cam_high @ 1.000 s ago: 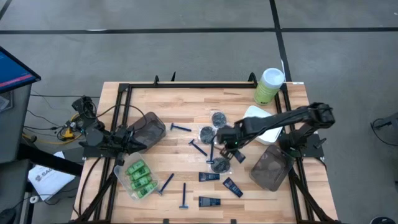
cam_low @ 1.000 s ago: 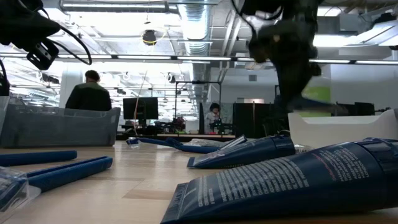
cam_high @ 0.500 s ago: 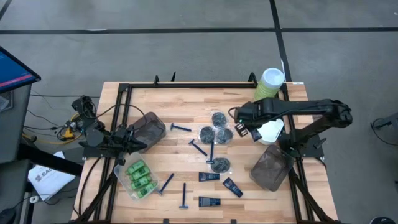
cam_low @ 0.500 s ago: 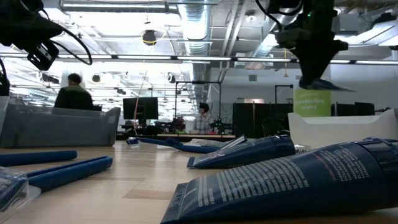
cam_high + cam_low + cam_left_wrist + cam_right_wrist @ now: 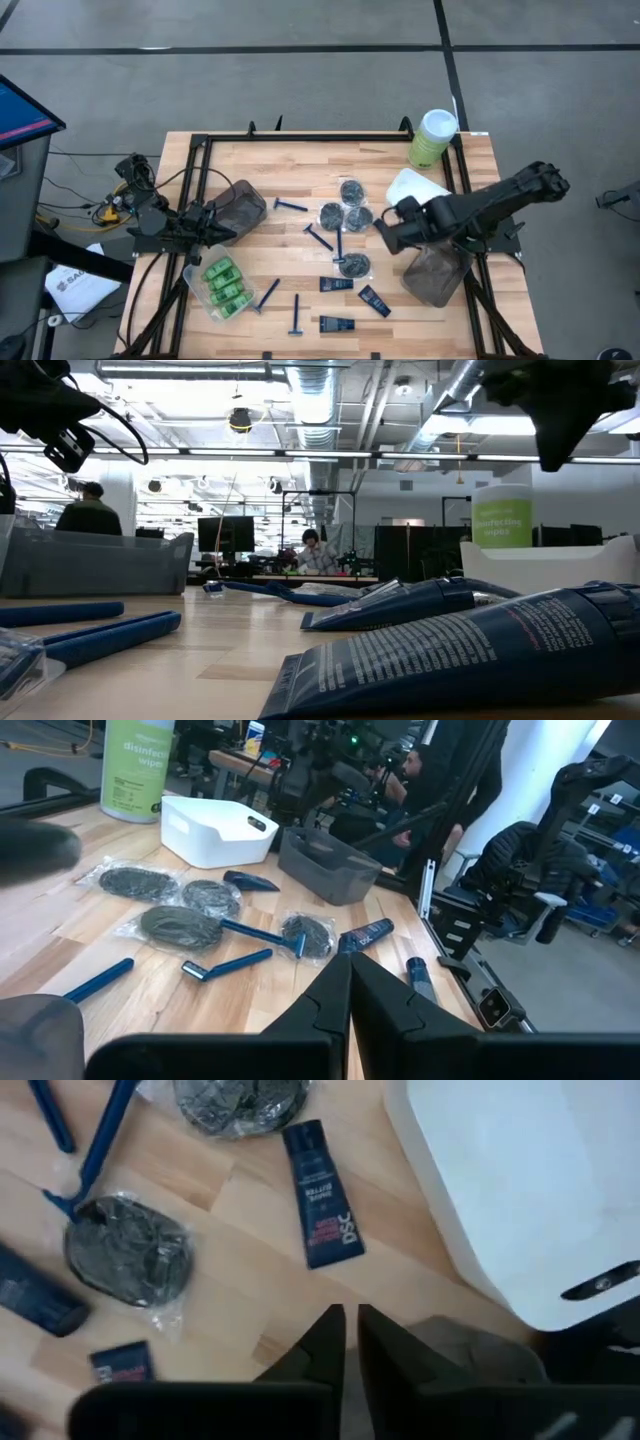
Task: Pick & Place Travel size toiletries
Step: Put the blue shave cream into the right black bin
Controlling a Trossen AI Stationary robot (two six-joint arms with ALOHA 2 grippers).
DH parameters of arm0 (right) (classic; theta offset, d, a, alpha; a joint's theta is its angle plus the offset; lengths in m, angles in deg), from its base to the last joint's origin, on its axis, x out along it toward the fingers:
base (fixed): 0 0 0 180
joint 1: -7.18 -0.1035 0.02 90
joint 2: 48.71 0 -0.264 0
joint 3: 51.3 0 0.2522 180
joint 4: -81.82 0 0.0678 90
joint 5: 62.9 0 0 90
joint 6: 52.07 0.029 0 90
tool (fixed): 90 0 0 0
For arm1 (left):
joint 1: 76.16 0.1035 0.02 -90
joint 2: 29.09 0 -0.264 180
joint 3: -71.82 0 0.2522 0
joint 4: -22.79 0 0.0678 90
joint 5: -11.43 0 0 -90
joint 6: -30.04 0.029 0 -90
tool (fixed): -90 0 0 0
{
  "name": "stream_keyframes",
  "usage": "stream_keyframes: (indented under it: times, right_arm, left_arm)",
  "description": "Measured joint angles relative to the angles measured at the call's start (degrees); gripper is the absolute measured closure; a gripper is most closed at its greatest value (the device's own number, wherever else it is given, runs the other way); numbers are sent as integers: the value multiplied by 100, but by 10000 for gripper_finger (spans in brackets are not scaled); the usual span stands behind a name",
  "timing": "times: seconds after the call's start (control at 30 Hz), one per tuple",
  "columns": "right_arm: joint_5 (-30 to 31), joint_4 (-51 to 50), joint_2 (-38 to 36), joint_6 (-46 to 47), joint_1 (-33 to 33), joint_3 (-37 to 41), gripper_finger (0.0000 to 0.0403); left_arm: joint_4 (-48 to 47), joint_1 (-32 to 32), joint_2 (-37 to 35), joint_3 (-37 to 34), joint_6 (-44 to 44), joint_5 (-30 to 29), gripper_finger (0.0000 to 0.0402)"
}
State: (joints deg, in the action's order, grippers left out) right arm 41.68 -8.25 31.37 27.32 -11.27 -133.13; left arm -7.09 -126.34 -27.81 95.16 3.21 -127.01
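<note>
1. The right pincer (image 5: 387, 233) hangs over the right half of the wooden surface (image 5: 300, 160), between the white tub (image 5: 418, 186) and the smoky tub (image 5: 436, 271); its fingers (image 5: 325, 1342) are together with only a thin slit between them, holding nothing
2. In the right wrist view a dark-blue tube (image 5: 322, 1194) lies flat on the wood just beside the white tub's rim, with a wrapped dark tin (image 5: 127, 1248) near it and a blue razor (image 5: 100, 1146) touching that tin's wrapper
3. The left pincer (image 5: 222, 232) waits at the left edge, at the rim of a second smoky tub (image 5: 243, 203); its fingers (image 5: 325, 1003) are pressed together and empty
4. Three more tins (image 5: 346, 207) cluster mid-surface, with a fourth tin (image 5: 354, 265) nearer the front
5. Razors are scattered: one (image 5: 291, 206) beside the left smoky tub, two (image 5: 320, 238) by the tins, two more (image 5: 268, 294) toward the front
6. Three further tubes (image 5: 336, 284) lie along the front right
7. Green bottles (image 5: 226, 285) sit in a clear tray at front left
8. A pale-green canister (image 5: 432, 138) stands upright at the back right corner
9. In the low view, people (image 5: 88, 510) are at desks in the room behind
</note>
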Motion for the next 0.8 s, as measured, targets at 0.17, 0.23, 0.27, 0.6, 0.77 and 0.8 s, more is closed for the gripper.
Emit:
stream_keyframes:
  times: [0.17,0.23,0.27,0.6,0.77,0.8]
  right_arm:
    - [-354,352,286,-961,198,0,379]
    - [-560,630,430,-1483,398,0,349]
    - [-606,772,506,-1684,502,0,330]
    - [-891,1328,1639,-3068,1544,2,131]
    - [-984,1569,2129,-3527,1821,2,122]
    - [-999,1612,2215,-3602,1855,2,122]
  left_arm:
    - [13,1,0,0,-2,5,400]
    - [26,1,0,0,-2,15,400]
    - [38,1,0,0,-2,18,400]
    - [78,-1,0,0,-4,16,400]
    - [90,1,0,0,-4,14,400]
    - [90,-1,0,0,-4,20,400]
